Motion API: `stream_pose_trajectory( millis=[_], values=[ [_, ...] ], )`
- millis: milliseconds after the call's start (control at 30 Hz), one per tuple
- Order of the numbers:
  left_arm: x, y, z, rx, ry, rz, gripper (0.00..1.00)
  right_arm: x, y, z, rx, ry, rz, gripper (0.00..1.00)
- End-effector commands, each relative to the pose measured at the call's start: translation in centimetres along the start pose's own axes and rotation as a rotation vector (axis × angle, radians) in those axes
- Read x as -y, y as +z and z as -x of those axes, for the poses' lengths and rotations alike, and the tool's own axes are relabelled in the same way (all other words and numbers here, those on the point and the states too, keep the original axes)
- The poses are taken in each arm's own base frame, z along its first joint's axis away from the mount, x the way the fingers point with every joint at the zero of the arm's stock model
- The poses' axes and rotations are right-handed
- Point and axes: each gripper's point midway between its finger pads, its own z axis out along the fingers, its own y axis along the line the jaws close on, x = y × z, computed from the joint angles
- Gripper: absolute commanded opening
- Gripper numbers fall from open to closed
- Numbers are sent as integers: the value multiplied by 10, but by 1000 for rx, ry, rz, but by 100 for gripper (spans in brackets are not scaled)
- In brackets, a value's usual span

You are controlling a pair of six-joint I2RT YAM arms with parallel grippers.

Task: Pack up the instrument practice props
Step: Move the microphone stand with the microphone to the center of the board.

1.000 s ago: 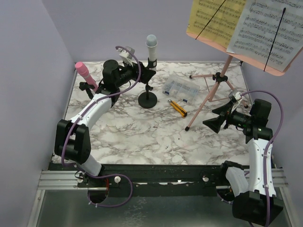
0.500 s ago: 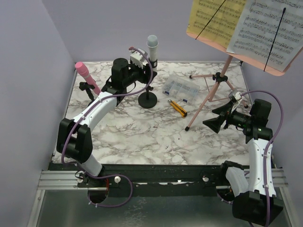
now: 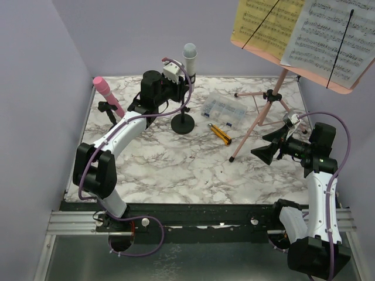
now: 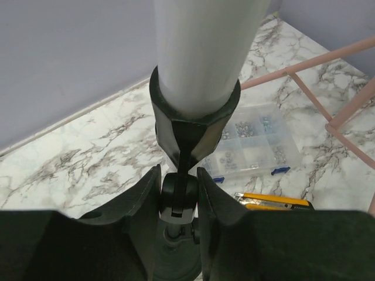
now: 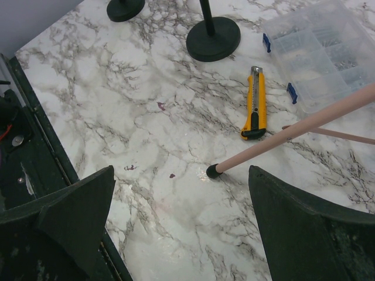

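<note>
The white microphone point(image 3: 188, 55) stands upright in the clip of a black round-based mic holder point(image 3: 183, 124). My left gripper point(image 3: 185, 85) is shut on that holder's swivel joint point(image 4: 179, 196), just under the clip; both fingers press against its sides, with the white microphone point(image 4: 202, 47) above. The pink microphone point(image 3: 105, 91) leans in the other mic holder point(image 3: 109, 109) at the far left. The pink music rack point(image 3: 266, 96) stands at the right, carrying a yellow page point(image 3: 263, 23) and a white page point(image 3: 334, 35). My right gripper point(image 3: 261, 152) is open, level with the rack's near foot point(image 5: 212, 171).
A clear compartment box point(image 3: 222, 109) lies between the white microphone's holder and the rack. The yellow-and-black utility knife point(image 3: 221, 134) lies just in front of the box. Purple walls close in the table on three sides.
My left gripper has moved slightly down at the white microphone's holder and closed on its joint. The right arm has stayed still.
</note>
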Motion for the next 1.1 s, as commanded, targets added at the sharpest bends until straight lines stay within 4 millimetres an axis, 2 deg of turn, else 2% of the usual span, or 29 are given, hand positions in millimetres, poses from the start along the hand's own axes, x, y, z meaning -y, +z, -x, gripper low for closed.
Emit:
stream_pose_trajectory(
  millis=[0,133,167,467,900,1067],
  values=[
    [2,3,4,-5,7,-1,22,-3,-2,3,5,-9,-1,99],
    [5,0,8,0,39,-20,2,-3,-2,3,5,-10,-2,100],
    [7,-2,10,4,43,-28,0,-2,-2,3,4,-9,-2,99],
    [42,-28,31,53,69,-188,0,-2,-2,3,4,-10,-4,100],
    [104,-82,34,69,-18,-457,0,-2,-2,2,2,-8,-4,100],
    [128,-103,33,88,-10,-507,0,-1,-2,2,1,-5,-1,100]
  ],
)
